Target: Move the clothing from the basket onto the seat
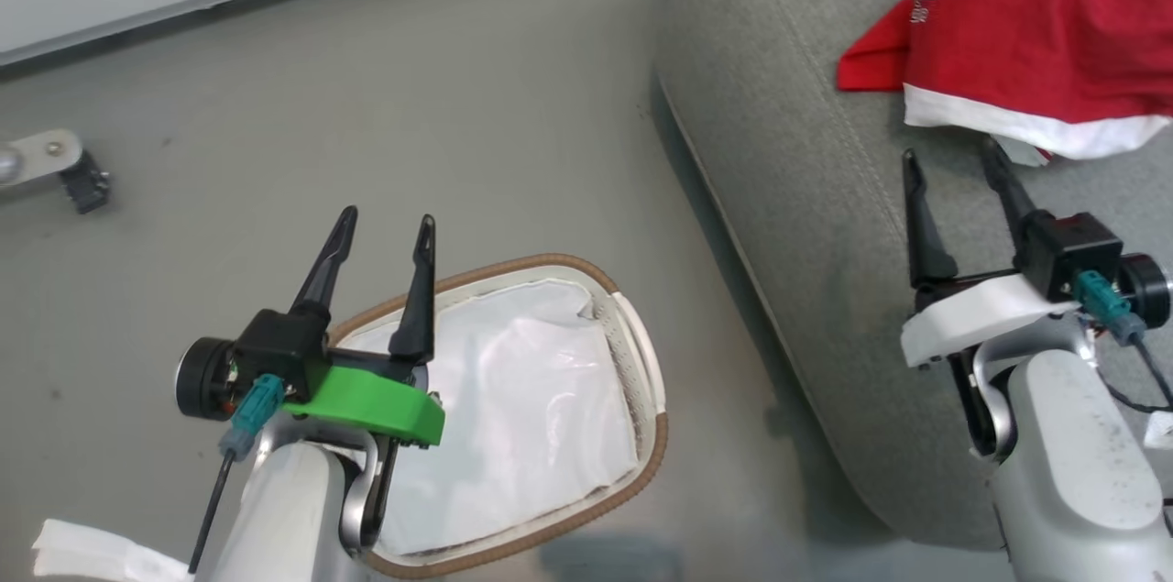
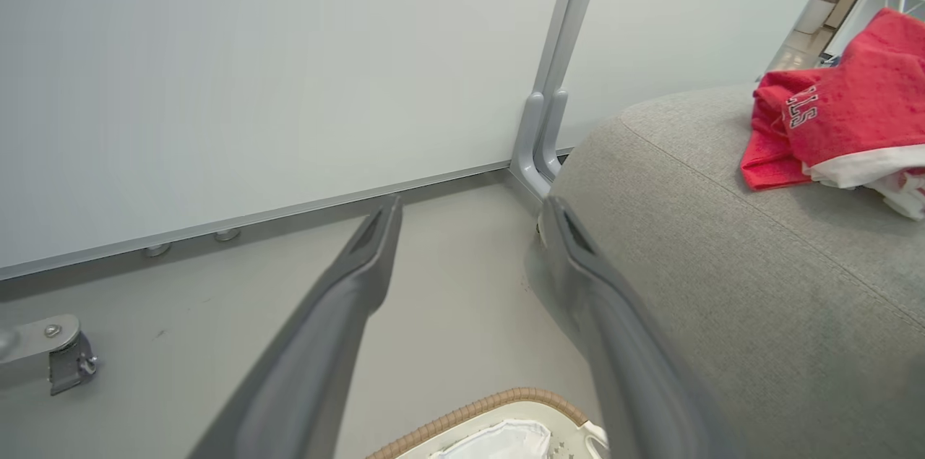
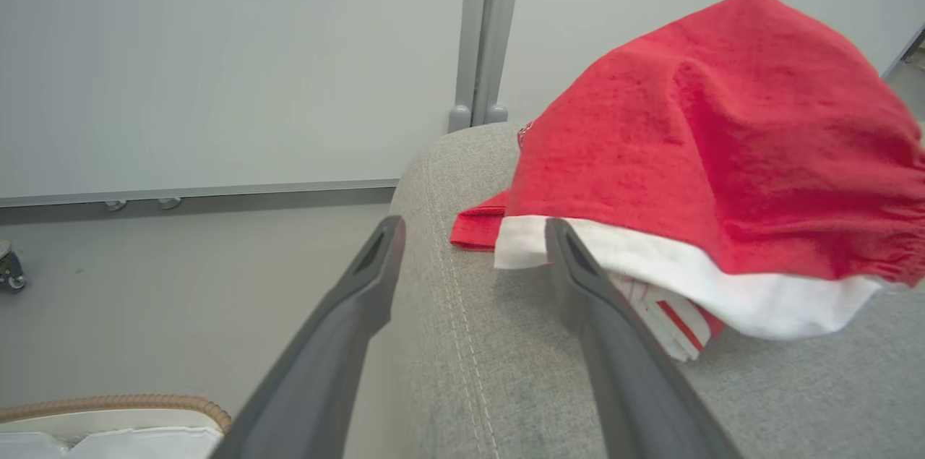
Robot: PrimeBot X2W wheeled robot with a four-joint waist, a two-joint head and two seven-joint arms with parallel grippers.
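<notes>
With both claws wide open and holding nothing, the 2 red garments (image 1: 1035, 32) lie on the sofa (image 1: 788, 151) just ahead of the right claw (image 1: 949, 153), whose finger could snag the white hem on pulling back and drag them off, while the left claw (image 1: 387, 218) hangs over the basket (image 1: 655, 435)

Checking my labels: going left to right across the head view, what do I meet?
Caster → left claw → basket → sofa → clothing.
</notes>
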